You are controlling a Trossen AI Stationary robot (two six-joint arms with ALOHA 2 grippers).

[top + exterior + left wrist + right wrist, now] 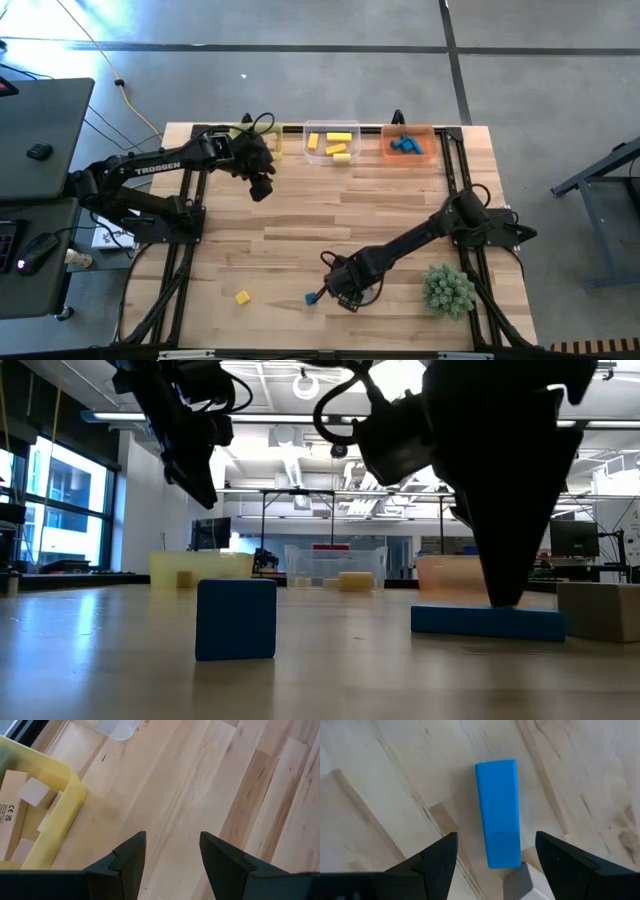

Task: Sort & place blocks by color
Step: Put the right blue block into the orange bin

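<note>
One blue bar (498,812) lies flat on the table (330,215) near the front edge, right of centre, its long axis running between the spread fingers of the right gripper (338,296), which hangs just above it with nothing pinched. It is a plain bright-blue rectangle, smooth and square-cornered. A yellow block (242,297) sits apart to its left along the same front edge. At the back edge stand three tubs: a yellow tub (55,815) holding tan blocks (34,791), a clear tub (331,143) with yellow blocks (335,146), and an orange tub (408,143) with blue blocks (404,146). The left gripper (259,183) hovers beside the yellow tub, fingers parted and empty. A green spiky ball (447,288) rests near the front right corner.
</note>
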